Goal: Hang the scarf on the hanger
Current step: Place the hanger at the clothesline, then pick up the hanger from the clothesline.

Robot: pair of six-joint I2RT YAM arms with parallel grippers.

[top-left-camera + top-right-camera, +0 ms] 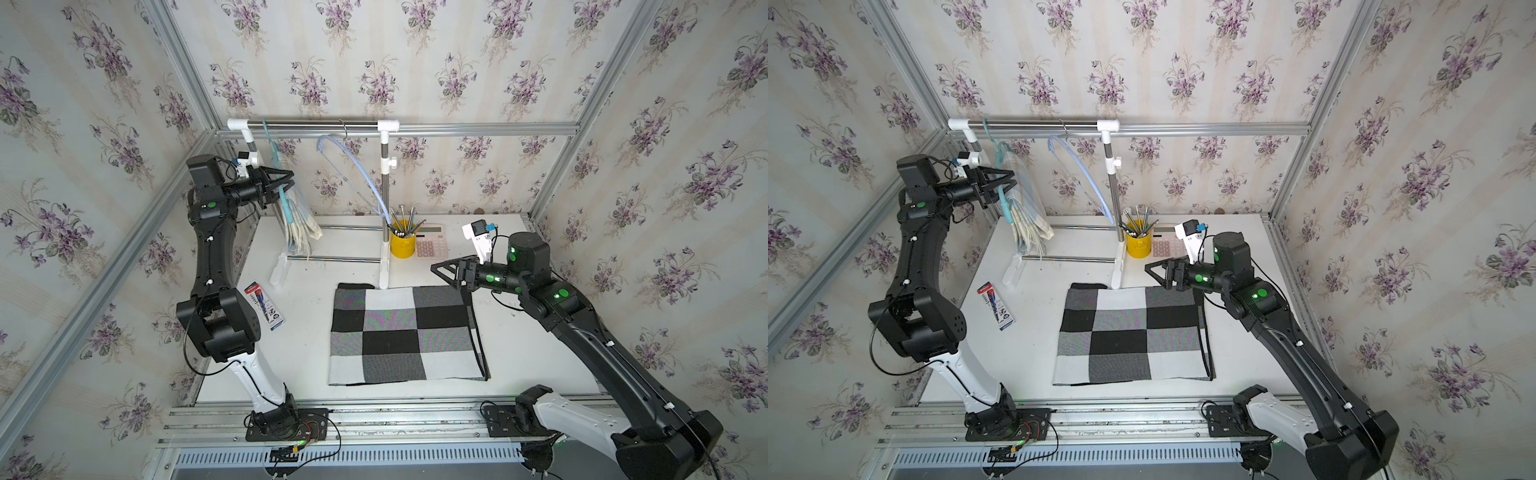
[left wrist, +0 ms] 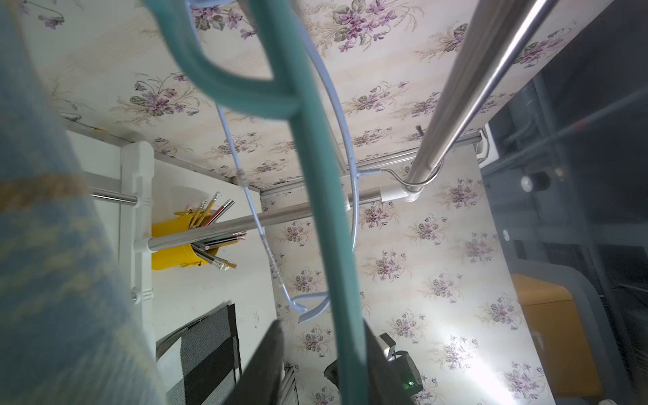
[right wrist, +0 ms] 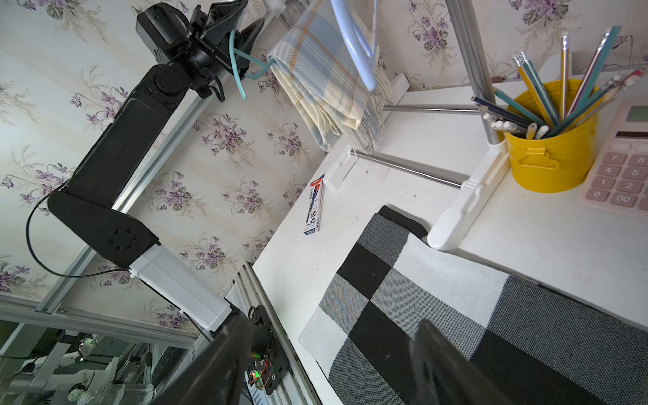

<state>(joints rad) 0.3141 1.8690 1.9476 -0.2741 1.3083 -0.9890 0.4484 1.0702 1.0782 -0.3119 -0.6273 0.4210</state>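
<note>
A blue-and-cream plaid scarf point(image 1: 299, 228) point(image 1: 1030, 224) point(image 3: 315, 80) drapes over a teal hanger point(image 1: 283, 199) point(image 1: 1005, 203) point(image 2: 315, 196) hooked on the steel rail point(image 1: 311, 123) at its left end. My left gripper point(image 1: 286, 183) point(image 1: 1011, 180) point(image 2: 322, 324) is open around the teal hanger's bar, which rests against one finger with a gap to the other. An empty light blue hanger point(image 1: 357, 166) point(image 2: 345, 133) hangs mid-rail. A folded black, grey and white checkered scarf point(image 1: 399, 332) point(image 1: 1129, 336) point(image 3: 438, 298) lies flat on the table. My right gripper point(image 1: 434, 268) point(image 1: 1148, 268) point(image 3: 333, 329) hovers open above its far right corner, holding nothing.
A yellow pencil cup point(image 1: 402, 245) and a pink calculator point(image 1: 432, 243) stand behind the checkered scarf. The rack's white foot point(image 1: 384, 270) touches the scarf's far edge. A pen package point(image 1: 264, 305) lies on the left of the table.
</note>
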